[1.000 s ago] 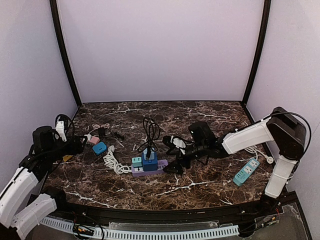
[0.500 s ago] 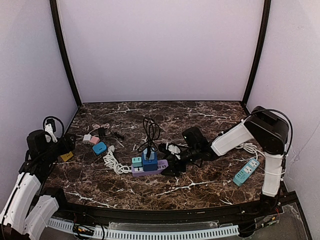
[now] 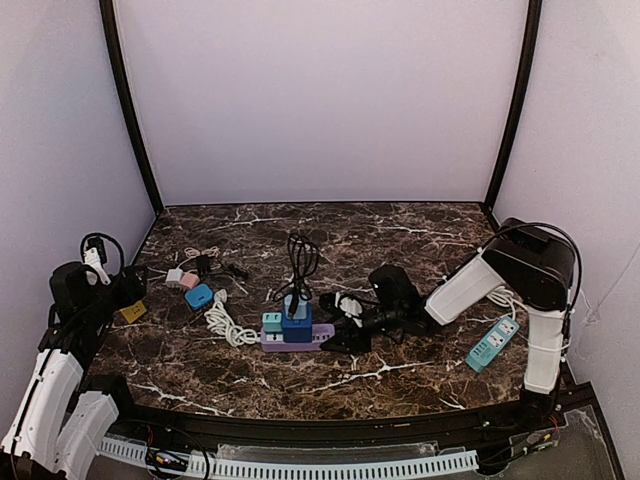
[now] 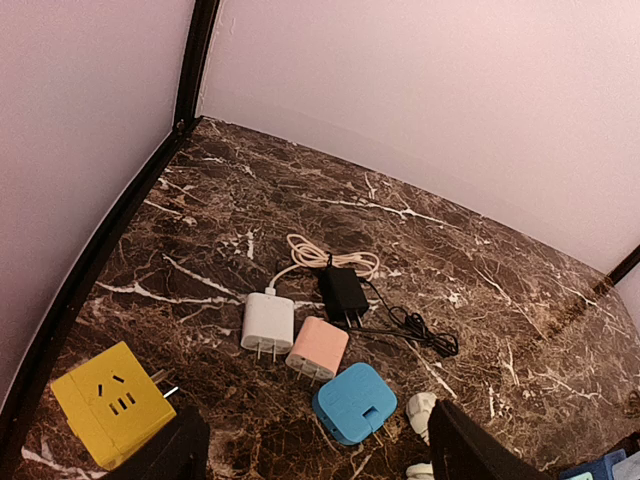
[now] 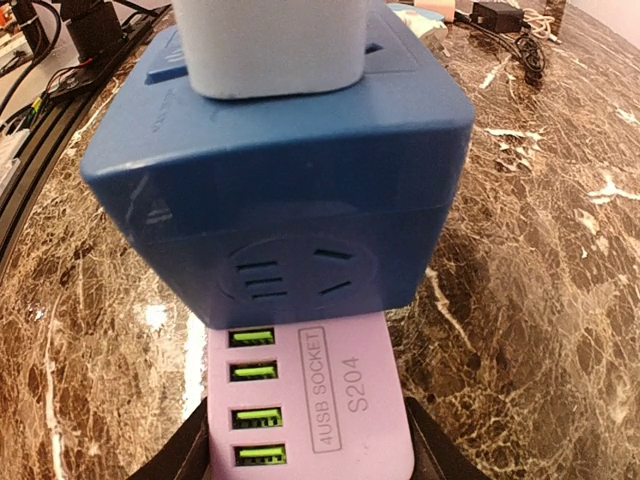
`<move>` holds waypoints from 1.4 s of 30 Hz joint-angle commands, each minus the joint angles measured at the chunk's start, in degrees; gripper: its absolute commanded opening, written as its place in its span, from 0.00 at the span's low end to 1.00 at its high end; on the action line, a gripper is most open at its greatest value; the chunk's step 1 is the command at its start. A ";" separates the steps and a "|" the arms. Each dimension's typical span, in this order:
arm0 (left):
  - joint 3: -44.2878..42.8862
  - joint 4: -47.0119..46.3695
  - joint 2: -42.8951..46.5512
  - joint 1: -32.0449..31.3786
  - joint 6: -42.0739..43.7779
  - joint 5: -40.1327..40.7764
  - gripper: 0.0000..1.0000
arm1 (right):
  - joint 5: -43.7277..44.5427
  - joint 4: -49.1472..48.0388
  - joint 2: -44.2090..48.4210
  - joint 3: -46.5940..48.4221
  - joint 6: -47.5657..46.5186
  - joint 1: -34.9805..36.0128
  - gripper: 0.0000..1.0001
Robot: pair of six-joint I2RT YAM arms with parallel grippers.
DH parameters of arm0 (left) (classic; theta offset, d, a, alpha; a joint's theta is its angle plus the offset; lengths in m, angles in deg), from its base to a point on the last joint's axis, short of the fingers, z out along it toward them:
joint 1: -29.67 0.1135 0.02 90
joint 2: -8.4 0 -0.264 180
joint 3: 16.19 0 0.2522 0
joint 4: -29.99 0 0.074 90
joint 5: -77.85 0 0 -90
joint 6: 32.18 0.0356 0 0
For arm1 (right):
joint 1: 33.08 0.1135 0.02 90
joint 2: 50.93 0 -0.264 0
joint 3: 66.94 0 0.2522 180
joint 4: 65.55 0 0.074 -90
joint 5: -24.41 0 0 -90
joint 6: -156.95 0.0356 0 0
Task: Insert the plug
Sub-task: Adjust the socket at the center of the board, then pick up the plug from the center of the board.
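A purple power strip [image 3: 292,343] lies mid-table and carries a dark blue cube adapter [image 3: 297,327] and a small teal one [image 3: 273,322]. In the right wrist view the strip's USB end [image 5: 310,400] fills the bottom, under the blue cube [image 5: 280,180] with a pale plug [image 5: 275,45] seated on top. My right gripper [image 3: 335,335] [image 5: 310,455] has a finger pressed on each long side of that end. Loose plugs lie at the left: white [image 4: 268,325], pink [image 4: 318,348], blue [image 4: 354,403], black [image 4: 343,292], yellow [image 4: 110,402]. My left gripper [image 4: 320,465] [image 3: 125,290] hovers open above them, holding nothing.
A coiled white cable [image 3: 225,325] lies left of the strip. A black cord [image 3: 302,258] loops up behind the blue cube. A teal power strip [image 3: 492,344] with a white lead sits at the right edge. Walls enclose the table on three sides.
My right arm has come down to the purple strip and its jaws have narrowed onto the strip's end. My left arm has drawn back toward the left wall.
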 commanded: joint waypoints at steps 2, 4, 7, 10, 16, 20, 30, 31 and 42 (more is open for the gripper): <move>0.88 -1.16 0.89 0.73 0.32 -0.04 0.76 | 3.82 -5.46 1.50 -4.46 5.45 0.75 0.39; 0.90 -1.03 0.90 0.78 0.33 0.43 0.76 | 6.83 -5.10 1.57 -4.96 6.20 0.75 0.38; 0.84 -0.80 0.90 0.83 0.33 1.30 0.76 | 10.54 -2.04 0.74 -4.19 6.03 0.60 0.37; 0.75 -0.68 0.78 1.14 0.33 1.43 0.76 | 12.00 0.80 -0.50 -2.73 5.73 -0.15 0.36; -1.11 0.59 -0.03 2.52 4.10 1.14 0.75 | 12.04 2.01 -1.35 -0.79 5.36 -2.01 0.52; -8.92 7.55 -4.13 2.55 12.06 2.55 0.75 | 12.79 5.01 -0.54 0.08 4.48 -2.05 0.77; -42.89 45.33 -39.16 2.06 44.14 -0.46 0.74 | 18.24 5.68 10.05 -6.52 5.97 -2.06 0.95; -44.87 45.39 -40.44 1.48 44.95 -0.33 0.74 | 18.84 6.38 11.35 -7.02 6.42 -2.07 0.95; -51.30 37.52 -61.74 -13.26 42.63 6.12 0.71 | 26.60 18.81 19.99 -4.23 11.95 -2.15 0.96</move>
